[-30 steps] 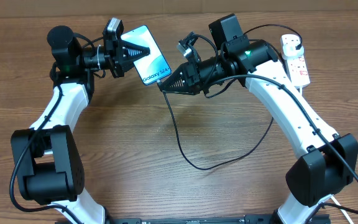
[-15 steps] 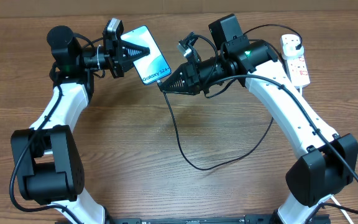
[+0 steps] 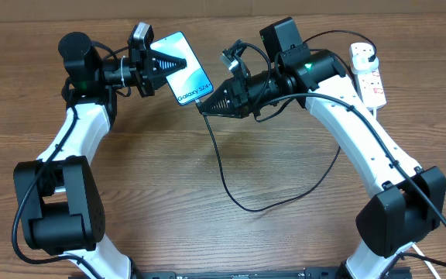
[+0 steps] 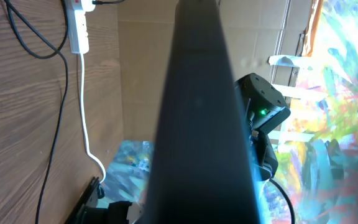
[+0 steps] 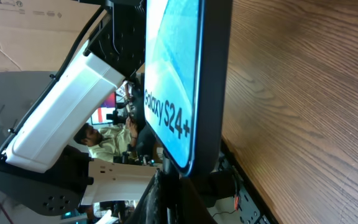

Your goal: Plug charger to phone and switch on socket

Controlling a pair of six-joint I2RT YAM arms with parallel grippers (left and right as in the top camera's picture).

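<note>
The left gripper (image 3: 183, 63) clenches the phone (image 3: 196, 81), lifted and steady, so the right gripper (image 3: 205, 107), pinched on the tip of the charger (image 3: 217, 159), can meet its bottom edge; the socket (image 3: 368, 74) waits far right.

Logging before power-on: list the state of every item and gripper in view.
phone: screen lit, gripped by the left gripper.
charger: tip at the phone's bottom edge; seating not visible.
power strip: switch position too small to read.
left gripper: shut on the phone.
right gripper: shut on the charger tip.
</note>
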